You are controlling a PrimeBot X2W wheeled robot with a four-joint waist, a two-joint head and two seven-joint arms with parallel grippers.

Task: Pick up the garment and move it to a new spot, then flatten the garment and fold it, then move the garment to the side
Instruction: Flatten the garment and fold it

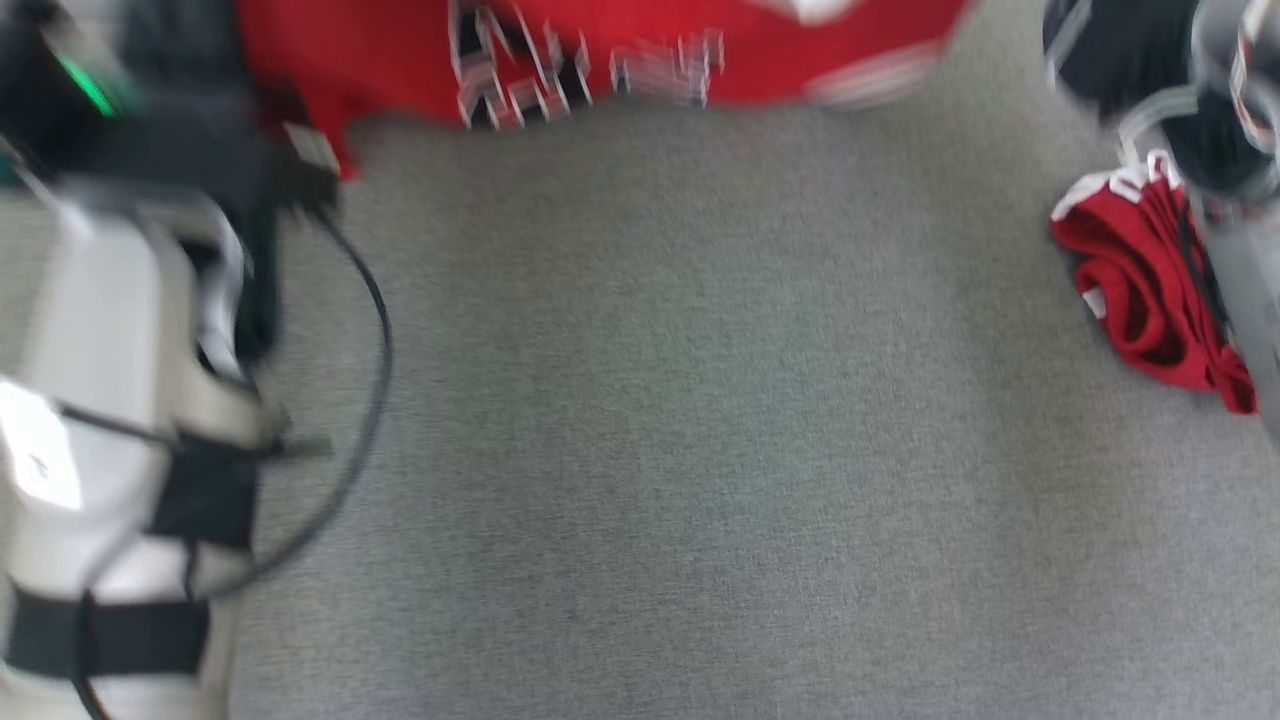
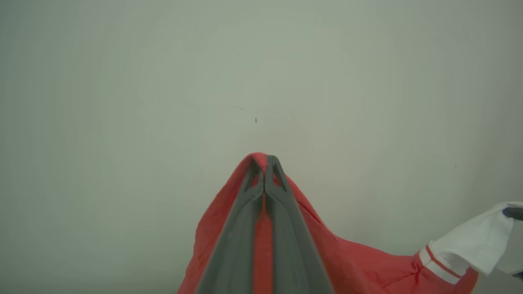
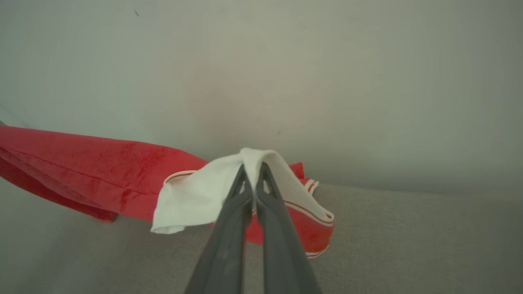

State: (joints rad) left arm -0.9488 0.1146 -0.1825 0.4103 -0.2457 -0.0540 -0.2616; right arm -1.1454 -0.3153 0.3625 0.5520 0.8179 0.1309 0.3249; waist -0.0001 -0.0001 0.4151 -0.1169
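1. Blur lies over the head view, so we read it with care. The red garment with its white and black print runs along the top edge, above the bare grey surface. The pale left forearm stands at the left, and a red bundle with white trim lies at the right, next to the dark parts of the right arm. We cannot tell whether this bundle is one piece with the cloth at the top. The state of the fingers is not readable here.

2. In the left wrist view, the left fingers are fully closed and pinch a red fold of the garment at their tips. The cloth falls from them in front of a plain pale wall. At the right edge, a dark tip of the right fingers holds the white sleeve.

3. In the right wrist view, the right fingers are also fully closed, with the white sleeve pinched between the tips. The red body of the garment stretches away to the left, above the grey surface.

4. We judge that the pick-up is done, because both arms hold the garment by two points. It looks to be in the carrying step. Laying it down at the new spot, flattening, folding and moving it aside are all not yet done.
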